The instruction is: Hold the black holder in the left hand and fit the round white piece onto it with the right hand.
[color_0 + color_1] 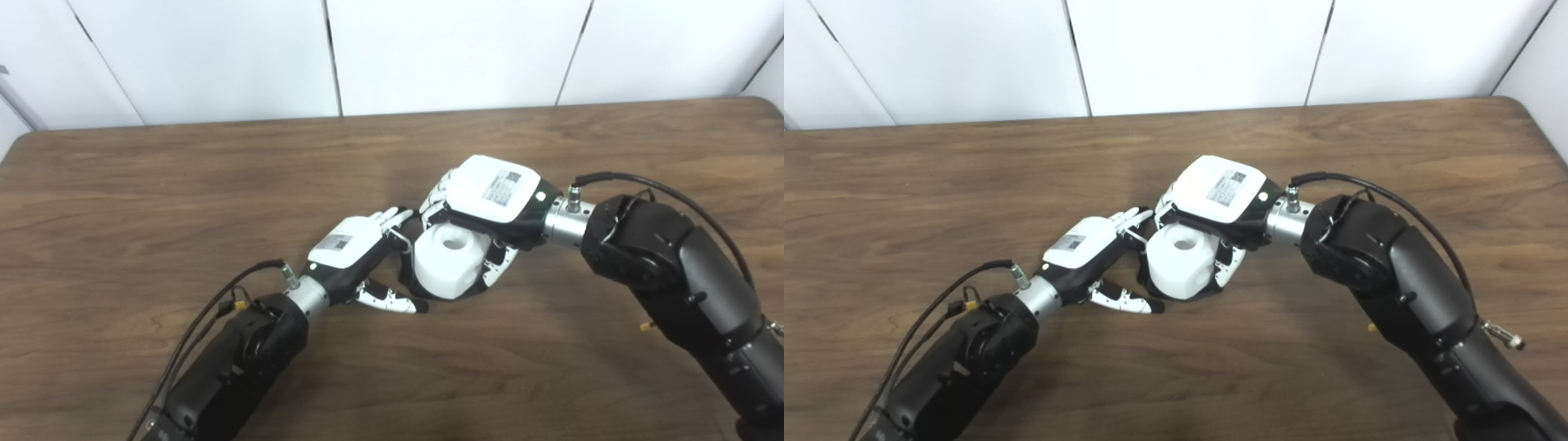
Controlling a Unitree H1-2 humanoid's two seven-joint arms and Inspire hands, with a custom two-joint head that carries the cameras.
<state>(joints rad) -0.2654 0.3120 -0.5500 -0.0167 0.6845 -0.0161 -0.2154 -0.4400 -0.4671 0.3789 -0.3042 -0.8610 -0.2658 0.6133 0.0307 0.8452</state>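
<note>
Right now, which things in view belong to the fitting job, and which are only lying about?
Belong to the job:
- round white piece, under the right robot hand
- black holder, only a dark edge visible beside the white piece
- left robot hand

Only lying about:
- nothing; only the wooden table itself

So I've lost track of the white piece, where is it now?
The white piece sits mid-table in both eye views, under the right hand, whose fingers wrap it, with the left hand just to its left; a black holder edge shows beneath.
</note>
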